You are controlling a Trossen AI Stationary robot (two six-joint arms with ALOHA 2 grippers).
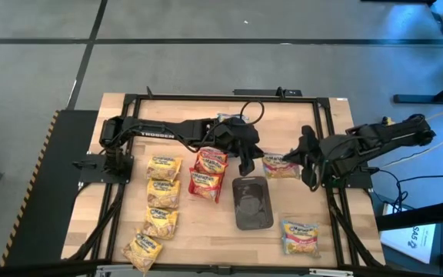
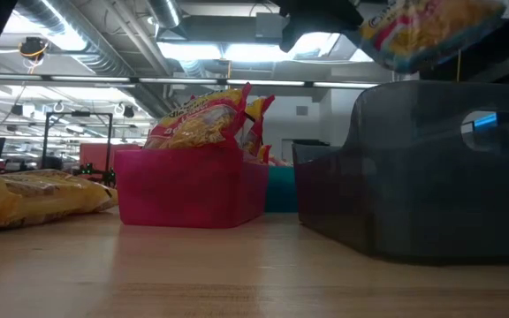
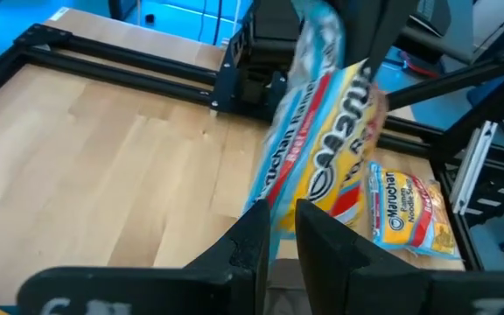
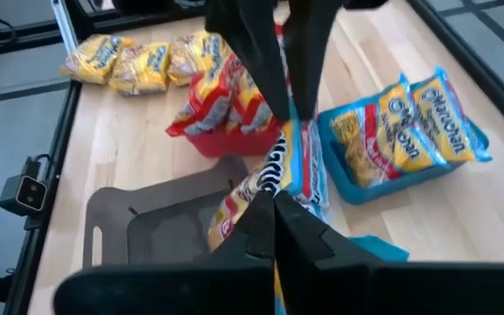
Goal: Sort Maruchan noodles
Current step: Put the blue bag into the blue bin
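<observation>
Once both tools, left (image 1: pixel 246 163) and right (image 1: pixel 308 165), pinch one packet (image 1: pixel 281 166) mid-air, opposed pull risks tearing; early release drops it.

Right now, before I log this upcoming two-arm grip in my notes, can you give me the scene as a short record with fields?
Held packet: blue-and-pink, off the table between both arms
Left gripper: part open at held packet
Right gripper: shut on held packet
Grey tray: empty
Red tray: red packets
Teal tray: blue-and-pink packets
Loose on table: yellow packets, one loose packet
</observation>
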